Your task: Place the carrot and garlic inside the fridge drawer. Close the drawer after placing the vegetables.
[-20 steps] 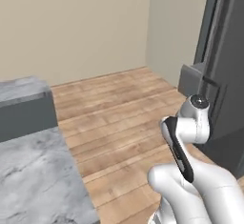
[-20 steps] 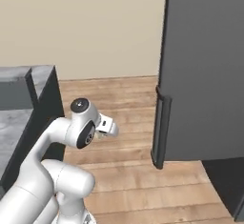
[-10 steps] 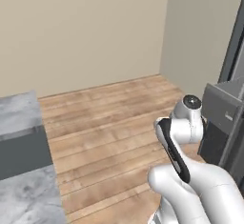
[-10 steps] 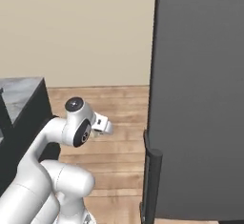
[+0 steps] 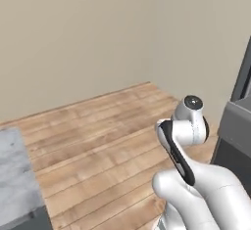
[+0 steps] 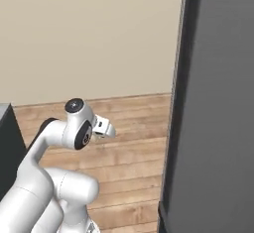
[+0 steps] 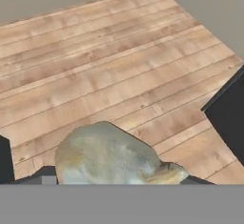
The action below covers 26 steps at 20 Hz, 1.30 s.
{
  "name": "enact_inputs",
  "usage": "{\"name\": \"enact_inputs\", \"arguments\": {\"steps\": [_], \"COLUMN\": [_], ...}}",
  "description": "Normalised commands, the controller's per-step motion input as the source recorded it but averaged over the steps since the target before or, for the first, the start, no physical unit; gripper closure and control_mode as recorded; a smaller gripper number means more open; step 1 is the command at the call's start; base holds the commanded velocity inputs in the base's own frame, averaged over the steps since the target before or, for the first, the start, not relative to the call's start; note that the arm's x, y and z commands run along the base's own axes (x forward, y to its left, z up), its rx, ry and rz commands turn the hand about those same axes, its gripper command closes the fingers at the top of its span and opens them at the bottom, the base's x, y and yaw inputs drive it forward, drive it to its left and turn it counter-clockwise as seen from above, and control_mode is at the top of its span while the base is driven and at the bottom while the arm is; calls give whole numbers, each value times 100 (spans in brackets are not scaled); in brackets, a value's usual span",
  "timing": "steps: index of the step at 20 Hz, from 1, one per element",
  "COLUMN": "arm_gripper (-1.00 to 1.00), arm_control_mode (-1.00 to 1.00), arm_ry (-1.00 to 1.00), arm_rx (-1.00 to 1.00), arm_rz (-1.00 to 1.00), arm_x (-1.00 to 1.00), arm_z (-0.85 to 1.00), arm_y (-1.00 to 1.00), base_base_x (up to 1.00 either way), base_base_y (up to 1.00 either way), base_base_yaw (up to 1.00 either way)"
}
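We carry garlic (image 7: 112,154) clamped in end effector (image 7: 114,178), bulb at 6 o'clock in hand view over wood floor (image 7: 109,70). Fridge (image 6: 213,108) at 3 o'clock. We judge: keep grip firm, approach drawer slowly.

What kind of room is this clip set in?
Probably a rendered kitchen corner: a wood plank floor, plain beige walls, a grey stone-look counter and a tall dark fridge-like unit.
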Motion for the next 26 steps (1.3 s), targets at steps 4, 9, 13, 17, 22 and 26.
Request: {"name": "enact_inputs", "arguments": {"steps": [4, 9, 13, 17, 22, 26], "arm_gripper": [100, 100, 100, 100, 100, 100], "arm_control_mode": [100, 100, 100, 100, 100, 100], "arm_ry": [0, 0, 0, 0, 0, 0], "arm_rx": [0, 0, 0, 0, 0, 0], "arm_rz": [0, 0, 0, 0, 0, 0], "arm_x": [0, 0, 0, 0, 0, 0], "arm_z": [0, 0, 0, 0, 0, 0], "arm_y": [0, 0, 0, 0, 0, 0], "base_base_x": [58, 48, 55, 66, 42, 30], "base_base_y": [0, 0, 0, 2, 0, 9], "base_base_yaw": [-52, -60, -59, -51, -47, -44]}}
